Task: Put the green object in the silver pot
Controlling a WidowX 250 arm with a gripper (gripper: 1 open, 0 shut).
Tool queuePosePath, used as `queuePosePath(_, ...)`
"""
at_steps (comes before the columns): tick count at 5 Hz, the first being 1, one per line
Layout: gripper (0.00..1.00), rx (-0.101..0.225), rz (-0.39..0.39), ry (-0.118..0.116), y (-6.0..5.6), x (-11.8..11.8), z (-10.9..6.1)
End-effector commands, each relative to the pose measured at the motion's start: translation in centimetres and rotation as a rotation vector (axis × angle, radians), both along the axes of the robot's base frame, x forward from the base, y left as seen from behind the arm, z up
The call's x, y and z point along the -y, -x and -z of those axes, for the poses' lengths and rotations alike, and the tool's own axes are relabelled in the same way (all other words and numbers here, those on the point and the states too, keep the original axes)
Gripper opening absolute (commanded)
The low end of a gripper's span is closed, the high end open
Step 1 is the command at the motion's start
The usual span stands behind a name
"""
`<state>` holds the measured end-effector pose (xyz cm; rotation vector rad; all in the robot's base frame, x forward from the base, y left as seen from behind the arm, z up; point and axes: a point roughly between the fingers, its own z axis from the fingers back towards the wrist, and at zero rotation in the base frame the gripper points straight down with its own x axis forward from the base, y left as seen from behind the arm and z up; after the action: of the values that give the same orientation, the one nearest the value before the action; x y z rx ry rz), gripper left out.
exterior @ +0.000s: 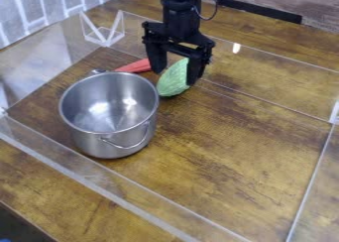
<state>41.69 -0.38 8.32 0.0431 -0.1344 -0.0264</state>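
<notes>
The green object [172,83] is a light green, bumpy oval lying on the wooden table just right of the silver pot's far rim. My gripper [177,69] points straight down over it, open, with one black finger [153,60] on its left and the other on its right; whether they touch it I cannot tell. The silver pot [109,113] stands at the left centre, shiny and empty inside, its small loop handle facing the near side.
A flat red item [133,66] lies behind the green object, partly hidden by the gripper. Clear acrylic walls [79,177] box in the wooden table. A clear triangular stand [101,28] sits at the far left.
</notes>
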Motion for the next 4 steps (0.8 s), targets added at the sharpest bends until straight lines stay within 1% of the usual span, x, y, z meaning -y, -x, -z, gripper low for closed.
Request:
queuePosePath(1, 1.0, 0.069, -0.017, -0.001, -1.0, -1.0, -2.22)
queuePosePath(4, 1.0, 0.069, -0.014, 0.001, -1.45, -1.14, -1.98)
